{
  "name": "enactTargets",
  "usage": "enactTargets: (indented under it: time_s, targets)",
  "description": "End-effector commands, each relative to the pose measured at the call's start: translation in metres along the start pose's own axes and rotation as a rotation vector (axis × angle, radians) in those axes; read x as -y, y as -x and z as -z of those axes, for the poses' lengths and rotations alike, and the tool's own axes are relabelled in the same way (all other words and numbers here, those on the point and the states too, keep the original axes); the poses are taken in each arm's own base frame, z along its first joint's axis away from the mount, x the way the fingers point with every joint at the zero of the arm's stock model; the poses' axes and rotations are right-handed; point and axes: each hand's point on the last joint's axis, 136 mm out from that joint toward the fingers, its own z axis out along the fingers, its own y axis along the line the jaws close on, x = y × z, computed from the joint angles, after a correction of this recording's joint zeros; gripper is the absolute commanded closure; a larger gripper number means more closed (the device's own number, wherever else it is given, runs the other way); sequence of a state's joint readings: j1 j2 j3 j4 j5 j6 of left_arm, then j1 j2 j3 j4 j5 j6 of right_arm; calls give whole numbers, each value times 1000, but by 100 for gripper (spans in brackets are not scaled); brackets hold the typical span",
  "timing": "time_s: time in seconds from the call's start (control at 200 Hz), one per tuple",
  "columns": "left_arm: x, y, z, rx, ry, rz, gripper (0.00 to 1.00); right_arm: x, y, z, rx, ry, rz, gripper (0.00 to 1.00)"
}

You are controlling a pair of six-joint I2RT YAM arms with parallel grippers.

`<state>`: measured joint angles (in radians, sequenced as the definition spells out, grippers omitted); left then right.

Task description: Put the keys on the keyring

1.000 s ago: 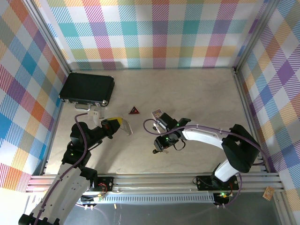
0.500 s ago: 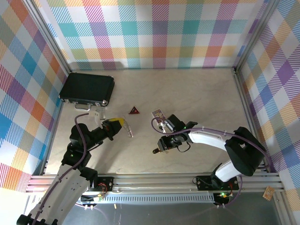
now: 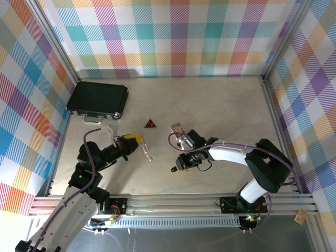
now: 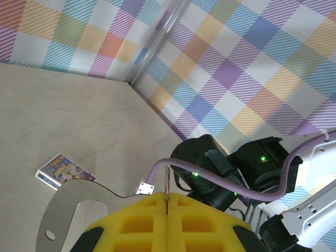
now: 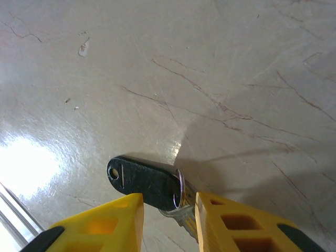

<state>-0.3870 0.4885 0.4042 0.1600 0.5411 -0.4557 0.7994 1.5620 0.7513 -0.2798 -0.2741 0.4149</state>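
Left gripper (image 4: 166, 202), jaws clamped on the keyring (image 3: 147, 151); right gripper (image 5: 165, 202), jaws apart, straddles the key (image 5: 142, 181) on the tabletop (image 5: 236, 79)

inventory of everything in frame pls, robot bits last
Black hard case: 1, black, table's far-left corner.
Red-and-black triangle: 1, mid-table.
Small purple card: 1, right of the triangle.
Silvery wire keyring loop: 1, held by the left arm.
Small black-headed key: 1, silvery blade, by the right arm.
Pale beige table: 1.
Left gripper: yellow jaws, shut on the loop.
Right gripper: yellow jaws apart, astride the key; grip unclear.
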Motion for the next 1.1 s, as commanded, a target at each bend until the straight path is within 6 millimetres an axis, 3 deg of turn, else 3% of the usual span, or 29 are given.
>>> enactTargets:
  time_s: [0.0, 0.435, 1.095]
  targets:
    - [12, 8, 0, 31, -51, -46, 100, 0, -1, -1, 3, 14, -7, 68]
    - [15, 6, -2, 15, -62, -48, 100, -1, 1, -1, 2, 21, 6, 82]
    - [11, 2, -4, -12, -44, -47, 100, 2, 3, -5, 3, 57, 10, 83]
